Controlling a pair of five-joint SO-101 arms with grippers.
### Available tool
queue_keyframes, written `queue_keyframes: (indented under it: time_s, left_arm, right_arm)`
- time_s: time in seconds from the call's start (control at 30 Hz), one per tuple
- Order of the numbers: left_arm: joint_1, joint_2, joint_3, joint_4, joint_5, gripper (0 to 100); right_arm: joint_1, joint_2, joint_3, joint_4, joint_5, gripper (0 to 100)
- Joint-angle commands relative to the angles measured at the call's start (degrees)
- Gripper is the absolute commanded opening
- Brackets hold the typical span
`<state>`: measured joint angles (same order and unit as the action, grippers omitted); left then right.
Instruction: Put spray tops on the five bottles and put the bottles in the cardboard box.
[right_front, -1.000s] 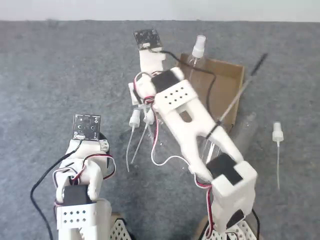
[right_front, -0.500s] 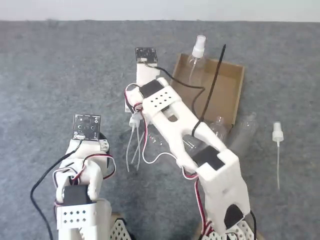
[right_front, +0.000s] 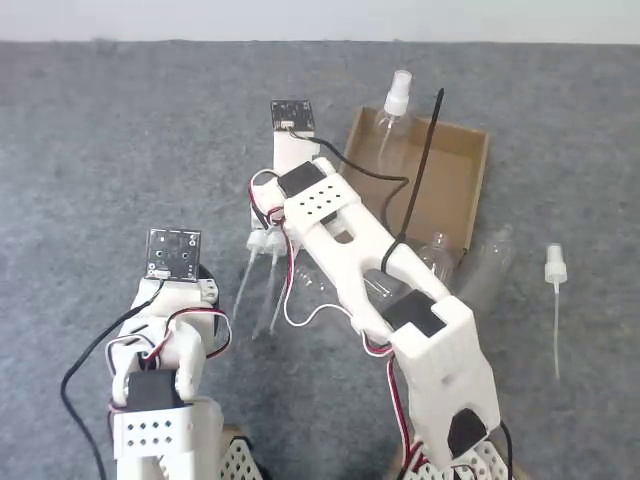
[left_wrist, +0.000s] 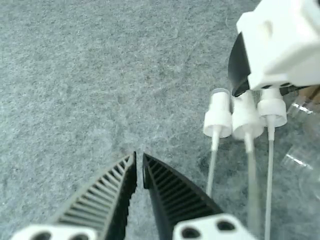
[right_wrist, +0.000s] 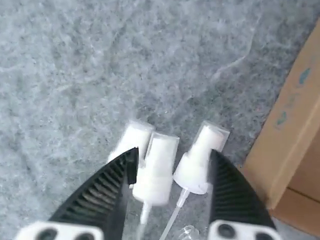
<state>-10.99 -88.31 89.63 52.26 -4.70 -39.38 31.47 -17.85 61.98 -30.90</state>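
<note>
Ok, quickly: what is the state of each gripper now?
Left gripper: closed, holding nothing.
Right gripper: open, jaws over the spray tops, not gripping them.

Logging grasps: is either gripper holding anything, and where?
Nothing held: the right gripper stands open astride the spray tops on the carpet; the left gripper is shut, empty.

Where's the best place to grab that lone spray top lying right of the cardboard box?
Grip its white cap, coming straight down from above and closing across its width. It lies flat on the carpet, clear of everything else, and its thin tube looks too slender to hold firmly.
</note>
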Motion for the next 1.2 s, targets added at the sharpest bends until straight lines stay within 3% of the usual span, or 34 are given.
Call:
queue_keyframes:
  time_s: [0.0,0.2,0.67,0.93,1.17]
  left_arm:
    - [0.2,-0.9,-0.5,-1.5,-0.3,1]
    - [0.2,-0.9,-0.5,-1.5,-0.3,1]
    - [0.2,-0.9,-0.5,-1.5,-0.3,1]
    - [0.1,-0.9,-0.5,-1.5,-0.4,1]
    - [0.1,-0.9,-0.5,-1.5,-0.4,1]
  right_arm:
    - [-0.3,-2.1,-2.3,-0.3,-0.5,19.7]
    - [0.9,-9.1,-2.3,4.8,0.5,19.8]
    - [3.8,-28.2,-2.3,21.4,22.9,19.8]
    - [18.5,-35.7,-2.3,30.5,33.5,19.8]
    - [36.8,-38.5,-2.0,36.1,44.4,19.8]
